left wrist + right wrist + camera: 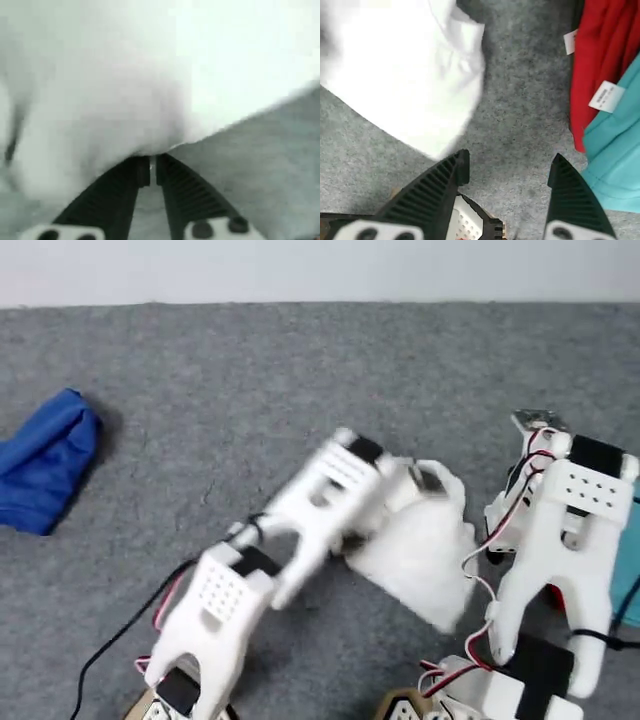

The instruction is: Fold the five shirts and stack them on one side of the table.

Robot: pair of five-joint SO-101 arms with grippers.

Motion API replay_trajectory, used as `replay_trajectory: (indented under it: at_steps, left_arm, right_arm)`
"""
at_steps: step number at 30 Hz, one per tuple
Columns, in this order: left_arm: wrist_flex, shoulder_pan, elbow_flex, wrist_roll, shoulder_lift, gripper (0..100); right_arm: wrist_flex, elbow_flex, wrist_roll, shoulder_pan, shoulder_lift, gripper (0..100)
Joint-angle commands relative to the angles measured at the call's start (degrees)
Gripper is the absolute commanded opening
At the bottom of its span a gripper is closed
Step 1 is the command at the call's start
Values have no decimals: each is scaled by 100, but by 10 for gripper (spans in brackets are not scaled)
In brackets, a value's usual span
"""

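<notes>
My left claw (150,169) is clenched on the edge of the white shirt (125,75), its fingertips all but meeting at the cloth. From the high view that shirt lies bunched on the grey counter (300,370), between the two arms. Its outline is blurred and the left arm covers part of it. As far as I can make out, its long axis runs on a slant, from the claw down towards the arms' bases.

My right claw (510,170) hangs released over bare counter, just beside the white shirt. Near it lie a red shirt (600,60) and a teal shirt (620,150), touching and both cut off at the edge. A crumpled blue shirt (45,460) lies well apart on the left side of the counter.
</notes>
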Motion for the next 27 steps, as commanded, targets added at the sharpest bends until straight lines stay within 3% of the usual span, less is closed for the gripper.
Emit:
replay_trajectory:
  at_steps: [1, 6, 16, 19, 27]
  left_arm:
    - [141, -695, -1763, 730, -607, 33]
    - [141, -1037, -2290, 976, -1354, 33]
    - [114, -457, -699, 923, -1582, 35]
    - [123, -826, -629, 923, -1486, 36]
    - [132, -2400, -1033, 958, -2514, 36]
  right_arm:
    - [-40, 9, 53, -66, -277, 263]
    - [-40, 9, 53, -66, -259, 263]
    - [-145, 44, 79, -330, -224, 263]
    - [-505, 422, 88, -1015, -224, 263]
    - [-1560, 1714, 413, -3908, -224, 262]
